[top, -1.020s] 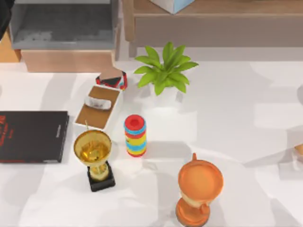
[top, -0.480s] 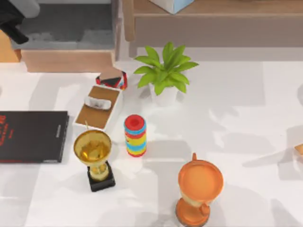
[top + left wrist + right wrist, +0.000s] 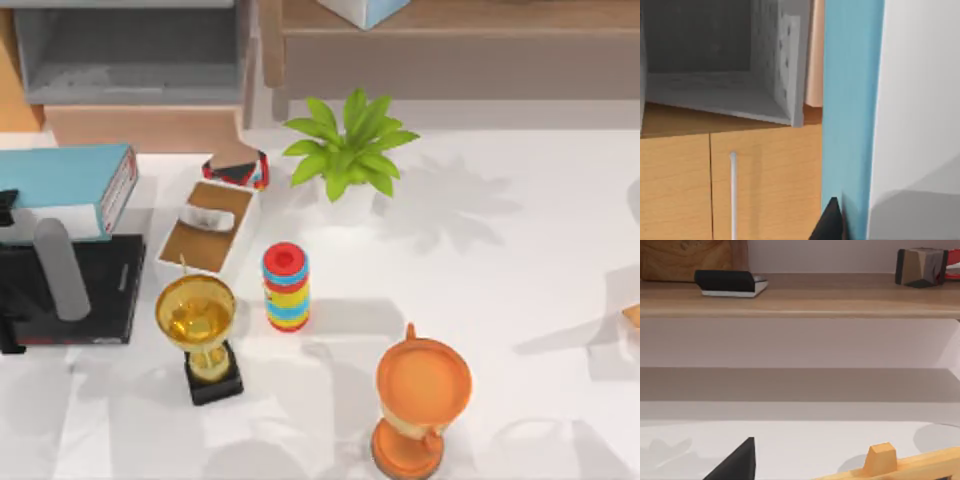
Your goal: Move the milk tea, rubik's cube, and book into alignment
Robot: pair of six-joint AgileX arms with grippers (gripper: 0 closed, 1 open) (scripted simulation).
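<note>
Top view | left claw (image 3: 10, 205) pinching book (image 3: 60, 180) | no legible txt

Overhead table (image 3: 480, 250) camera, two close wrist cameras

Teal book (image 3: 60, 180) at table's left — above black slab (image 3: 105, 300).

The book (image 3: 62, 188) is held at the table's far left, over the far edge of the black slab (image 3: 95, 295). Right of the slab, a trophy (image 3: 197, 330) is standing, with the ring stack (image 3: 286, 287) just right of it. Behind these, a potted plant (image 3: 347, 155) is standing.
</note>
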